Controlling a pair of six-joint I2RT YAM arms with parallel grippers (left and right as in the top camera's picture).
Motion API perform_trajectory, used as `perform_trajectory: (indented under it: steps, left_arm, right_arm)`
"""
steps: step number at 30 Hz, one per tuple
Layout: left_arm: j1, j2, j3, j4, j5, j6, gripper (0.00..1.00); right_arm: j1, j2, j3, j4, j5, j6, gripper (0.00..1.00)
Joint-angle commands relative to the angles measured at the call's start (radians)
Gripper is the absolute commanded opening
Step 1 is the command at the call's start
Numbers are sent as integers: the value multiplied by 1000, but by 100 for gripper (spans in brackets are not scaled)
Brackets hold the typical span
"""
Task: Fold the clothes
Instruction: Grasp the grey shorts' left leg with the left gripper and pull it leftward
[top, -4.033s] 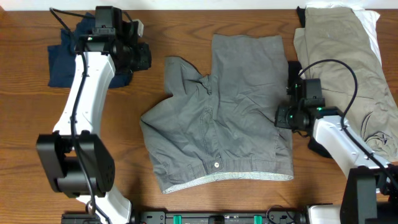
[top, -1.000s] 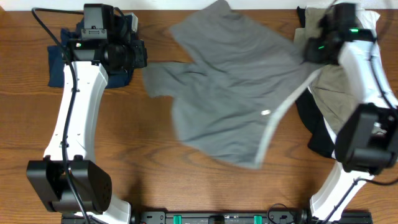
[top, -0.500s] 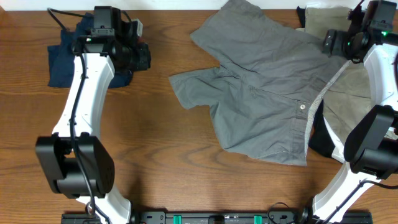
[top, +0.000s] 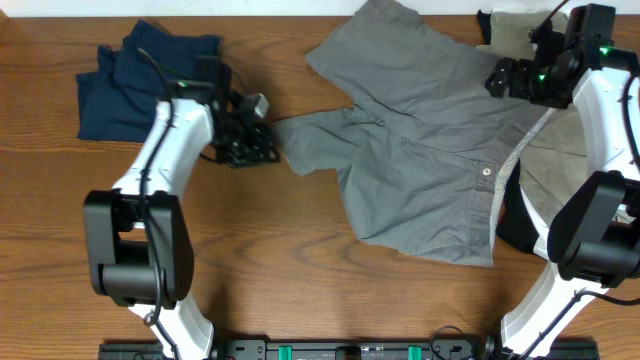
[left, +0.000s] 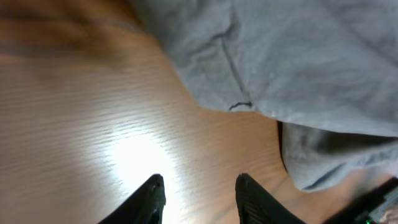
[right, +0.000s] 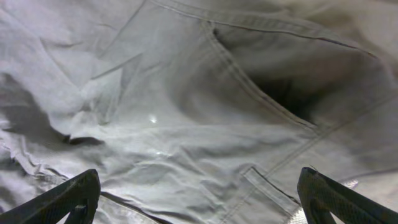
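Note:
The grey shorts (top: 420, 150) lie spread and turned on the wooden table, snap button (top: 487, 172) toward the right and waistband along the right edge. My left gripper (top: 266, 147) sits low at the tip of the shorts' left leg. In the left wrist view its jaws (left: 199, 190) stand open over bare wood, with the grey fabric (left: 298, 56) just ahead. My right gripper (top: 500, 79) hovers over the shorts' back right part. It (right: 202, 199) is wide open above wrinkled grey cloth (right: 186, 93) and holds nothing.
A navy garment (top: 130, 80) lies crumpled at the back left. A khaki garment (top: 565, 150), a white one (top: 510, 20) and a black one (top: 515, 228) are piled at the right, partly under the shorts. Bare wood (top: 300, 280) fills the front.
The right gripper has let go of the shorts, which now lie flat. The left arm has swung from the navy garment to the shorts' left leg, and its jaws have parted.

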Motion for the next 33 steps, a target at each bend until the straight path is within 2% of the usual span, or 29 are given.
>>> perform_trajectory:
  steps: [1,7,14,17,19,22,28,33]
  left_arm:
    - [-24,13,-102,113,30,-136,40]
    - [-51,13,-223,402,29,-355,40]
    - [-121,13,-258,589,22,-436,41]
    - [-164,13,-258,608,-12,-436,67]
    - [-183,13,-258,609,-34,-436,75]
    - [-211,14,-258,609,-72,-436,78]
    - [-233,25,-258,609,-127,-436,78]
    - [-237,54,-258,610,-142,-436,40]
  right_arm:
    - [17,-36,11,-2,-26,-8,99]
    - [22,-36,11,-6,-26,-8,99]
    - [24,-36,11,-21,-26,-8,99]
    - [24,-36,11,-25,-26,-8,99]
    - [24,-36,11,-28,-26,-8,99]
    - [24,-36,11,-35,-26,-9,99]
    - [24,-36,11,-43,-26,-8,99]
    - [24,-36,11,-50,-26,-8,99]
